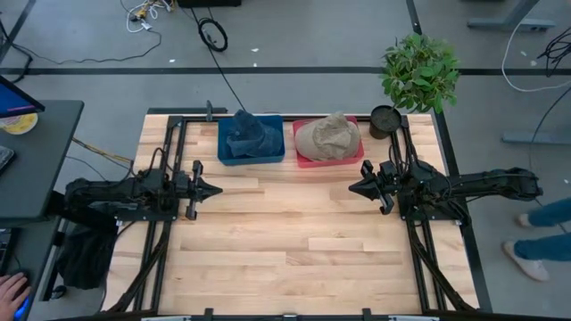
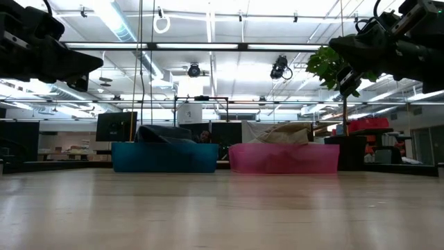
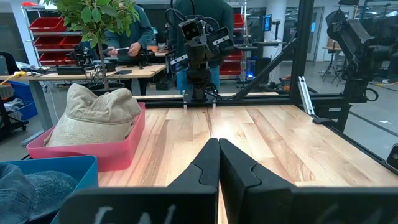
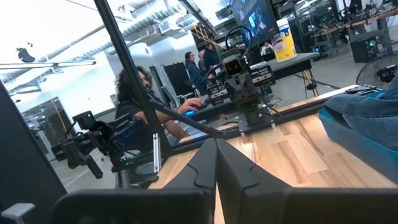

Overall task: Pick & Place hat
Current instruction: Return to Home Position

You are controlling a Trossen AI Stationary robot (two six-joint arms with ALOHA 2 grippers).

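A tan hat [image 1: 328,136] rests in the pink bin [image 1: 303,157] at the table's far side; it also shows in the left wrist view [image 3: 93,115] and the low view [image 2: 277,133]. A blue denim hat [image 1: 252,134] rests in the blue bin [image 1: 223,157] to its left. My left gripper [image 1: 217,189] is shut and empty above the table's left middle. My right gripper [image 1: 353,188] is shut and empty above the right middle. The two grippers point at each other.
A potted plant [image 1: 417,76] stands at the table's far right corner, beside the pink bin. The wooden tabletop [image 1: 285,250] spreads out between and in front of the arms. People show at benches beyond the table in the wrist views.
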